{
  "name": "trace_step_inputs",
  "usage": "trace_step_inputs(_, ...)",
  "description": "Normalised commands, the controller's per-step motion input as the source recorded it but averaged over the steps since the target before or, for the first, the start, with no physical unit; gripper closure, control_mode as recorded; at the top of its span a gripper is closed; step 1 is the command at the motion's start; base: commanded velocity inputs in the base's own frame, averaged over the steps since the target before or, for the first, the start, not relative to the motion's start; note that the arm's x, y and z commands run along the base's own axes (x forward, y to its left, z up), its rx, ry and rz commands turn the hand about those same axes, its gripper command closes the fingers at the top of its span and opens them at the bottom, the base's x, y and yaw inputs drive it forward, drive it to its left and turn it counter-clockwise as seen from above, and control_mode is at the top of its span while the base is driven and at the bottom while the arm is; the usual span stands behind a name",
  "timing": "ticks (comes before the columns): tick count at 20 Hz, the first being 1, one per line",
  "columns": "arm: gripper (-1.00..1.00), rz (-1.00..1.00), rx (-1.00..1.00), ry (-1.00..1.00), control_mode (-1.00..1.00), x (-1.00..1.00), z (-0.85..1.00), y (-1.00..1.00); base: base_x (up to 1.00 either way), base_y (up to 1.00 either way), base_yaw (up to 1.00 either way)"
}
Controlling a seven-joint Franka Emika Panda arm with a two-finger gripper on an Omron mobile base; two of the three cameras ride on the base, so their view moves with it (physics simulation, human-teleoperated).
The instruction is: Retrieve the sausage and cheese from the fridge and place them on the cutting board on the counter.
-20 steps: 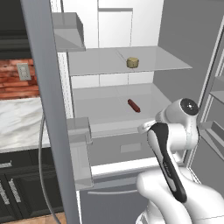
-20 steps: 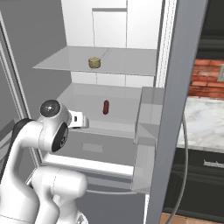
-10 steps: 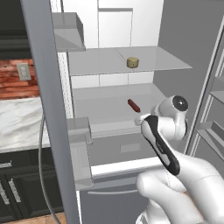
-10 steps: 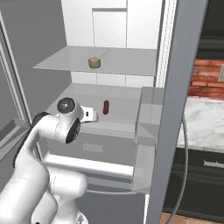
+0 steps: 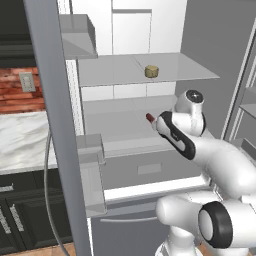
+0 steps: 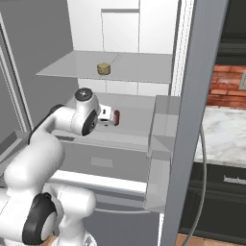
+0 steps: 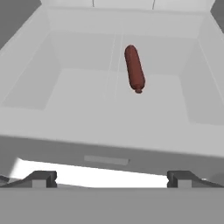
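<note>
Hand view first: we see the sausage lying alone on the fridge's lower shelf, straight ahead — the gripper is spread wide, empty, apparently lined up for it. Cheese sits on the shelf above — we judge it comes second.
</note>
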Motion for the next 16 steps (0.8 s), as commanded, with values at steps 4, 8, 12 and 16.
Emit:
trace_step_inputs(4,-1.00,-0.07,0.00,0.18,-1.00,0.35,0.00,-0.05,0.00,0.00,0.00)
trace_step_inputs(8,-1.00,0.00,0.01,0.09,-1.00,0.14,-0.09,-0.20,0.00,0.00,0.00)
trace_step_inputs(12,-1.00,0.00,0.02,0.00,-1.00,0.16,-0.19,-0.12,0.00,0.00,0.00)
trace_step_inputs(16,-1.00,0.00,0.00,0.00,-1.00,0.05,-0.33,-0.06,0.00,0.00,0.00)
